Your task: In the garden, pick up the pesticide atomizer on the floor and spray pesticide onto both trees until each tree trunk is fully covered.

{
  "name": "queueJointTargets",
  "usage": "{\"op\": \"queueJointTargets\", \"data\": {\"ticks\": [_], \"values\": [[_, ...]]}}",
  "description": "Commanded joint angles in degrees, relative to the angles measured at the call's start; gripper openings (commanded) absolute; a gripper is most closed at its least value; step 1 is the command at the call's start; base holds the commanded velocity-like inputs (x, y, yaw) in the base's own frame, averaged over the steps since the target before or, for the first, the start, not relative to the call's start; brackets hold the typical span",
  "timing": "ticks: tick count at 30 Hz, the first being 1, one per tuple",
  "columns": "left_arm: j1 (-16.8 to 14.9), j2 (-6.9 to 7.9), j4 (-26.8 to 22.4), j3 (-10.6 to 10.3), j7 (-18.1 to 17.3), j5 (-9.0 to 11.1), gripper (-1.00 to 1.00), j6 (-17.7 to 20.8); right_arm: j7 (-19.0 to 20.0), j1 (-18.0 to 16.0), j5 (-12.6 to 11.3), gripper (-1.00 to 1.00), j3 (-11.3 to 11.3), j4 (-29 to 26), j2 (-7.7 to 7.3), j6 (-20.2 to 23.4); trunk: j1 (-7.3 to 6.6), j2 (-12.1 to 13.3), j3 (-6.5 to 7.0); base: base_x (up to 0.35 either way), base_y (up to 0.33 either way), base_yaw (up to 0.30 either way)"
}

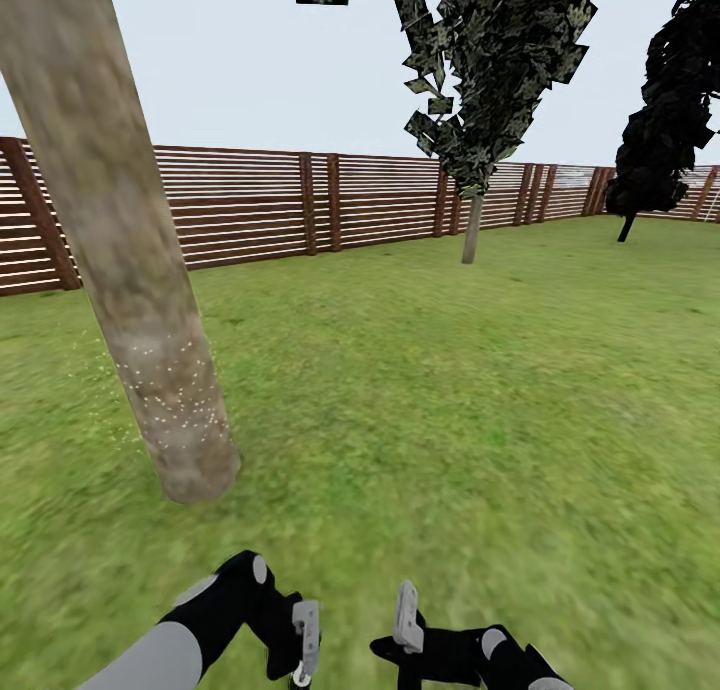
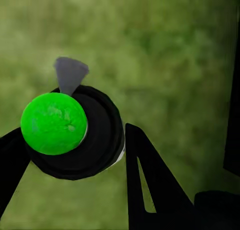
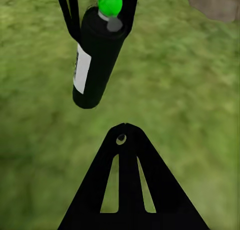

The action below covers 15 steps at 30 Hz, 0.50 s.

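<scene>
Both grippers hang low: left gripper (image 2: 70, 155) pinching the atomizer (image 3: 97, 55), right gripper (image 1: 405, 620) state unclear; near trunk (image 1: 130, 270) on the left looks speckled with spray, far trunk (image 1: 470, 228) apparently untreated.

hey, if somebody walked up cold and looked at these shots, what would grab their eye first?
Likely the thick pale tree trunk leaning across the head view's left, its lower bark flecked with white dots. Next, the black atomizer with its bright green cap, gripped in the left claw above the grass. Behind runs the brown slatted fence.
</scene>
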Motion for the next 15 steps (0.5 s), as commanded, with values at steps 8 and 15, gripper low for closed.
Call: {"op": "queueJointTargets", "data": {"ticks": [8, 15], "values": [[0.03, -3.19, 0.03, -2.91, 0.55, -0.04, -1.0, 2.34, 0.09, -1.49, -0.17, -1.0, -0.09, 0.06, 0.73, 0.01, 0.0, 0.0, 0.0, 0.0, 0.0, 0.0], [0.08, -3.22, 0.1, -2.93, 3.06, -0.04, -1.0, 4.0, 0.0, -2.09, -0.13, -1.0, -0.09, 0.12, 2.25, 0.01, 0.0, 0.0, 0.0, 0.0, 0.0, 0.0]]}}
